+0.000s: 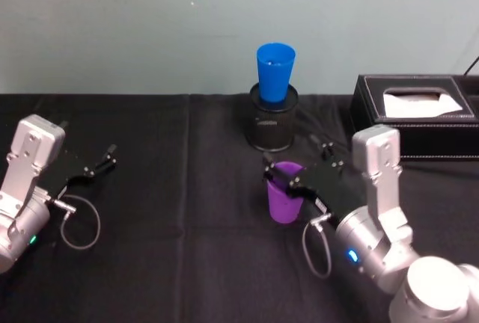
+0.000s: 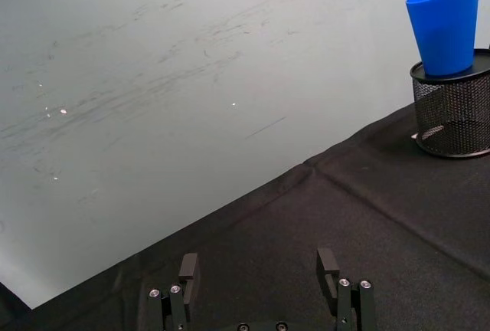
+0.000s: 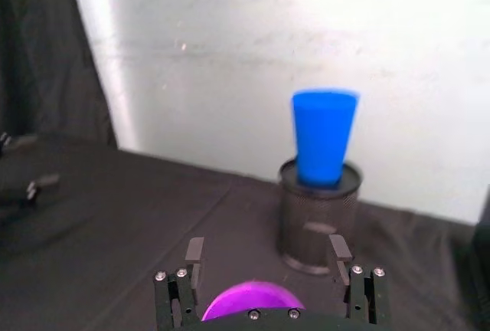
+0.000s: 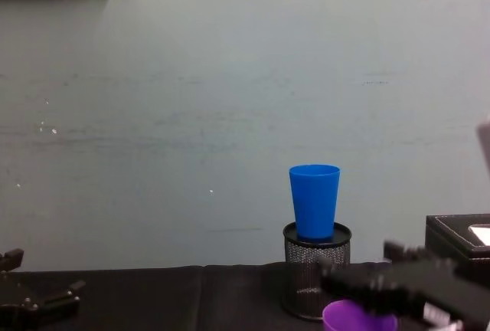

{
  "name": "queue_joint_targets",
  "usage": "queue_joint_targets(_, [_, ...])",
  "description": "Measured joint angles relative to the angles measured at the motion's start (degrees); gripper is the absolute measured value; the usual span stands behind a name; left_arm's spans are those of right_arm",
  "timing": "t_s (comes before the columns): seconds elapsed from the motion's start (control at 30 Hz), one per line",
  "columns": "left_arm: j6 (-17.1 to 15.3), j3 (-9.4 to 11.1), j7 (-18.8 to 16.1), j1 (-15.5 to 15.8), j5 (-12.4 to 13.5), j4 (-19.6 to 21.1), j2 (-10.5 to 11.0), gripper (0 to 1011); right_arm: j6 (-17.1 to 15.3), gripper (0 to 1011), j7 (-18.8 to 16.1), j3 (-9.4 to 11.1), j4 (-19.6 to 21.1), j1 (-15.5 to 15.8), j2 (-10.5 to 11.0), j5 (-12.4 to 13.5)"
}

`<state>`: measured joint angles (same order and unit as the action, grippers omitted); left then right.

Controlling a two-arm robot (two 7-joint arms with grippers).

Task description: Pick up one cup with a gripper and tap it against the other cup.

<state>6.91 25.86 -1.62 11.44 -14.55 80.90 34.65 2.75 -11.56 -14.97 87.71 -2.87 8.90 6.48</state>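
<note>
On the black-clothed table (image 1: pixel 187 211), the right claw (image 1: pixel 283 177) is straddling, jaws open, the light, slick purple tumbler (image 1: pixel 284 202), best pinched near the rim, while the left claw (image 1: pixel 97 164) is idling open.

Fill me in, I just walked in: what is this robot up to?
The right gripper is at the purple cup on the black table, its open fingers on either side of the rim. The blue cup stands upright on a black mesh holder behind it. The left gripper sits open at the table's left side.

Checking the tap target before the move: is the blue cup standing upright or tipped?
Upright. The blue cup stands mouth up, its narrow base resting on the black mesh pen holder.
</note>
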Motion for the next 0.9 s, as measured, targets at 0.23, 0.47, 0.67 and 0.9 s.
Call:
queue_joint_targets(0.23, [0.0,0.0,0.0,0.0,0.0,0.0,0.0,1000,-4.48,1002,5.35,3.16,4.67,-0.94,-0.97,-2.02])
queue_joint_targets(0.47, [0.0,0.0,0.0,0.0,0.0,0.0,0.0,1000,-11.08,1003,11.05,7.01,1.18,-4.27,-2.9,-4.71])
queue_joint_targets(0.67, [0.0,0.0,0.0,0.0,0.0,0.0,0.0,1000,-10.51,1002,11.05,8.24,-3.68,-6.09,-4.06,-4.88])
queue_joint_targets(0.9, [0.0,0.0,0.0,0.0,0.0,0.0,0.0,1000,-9.89,1003,10.87,8.31,-4.43,-6.36,-4.24,-5.02])
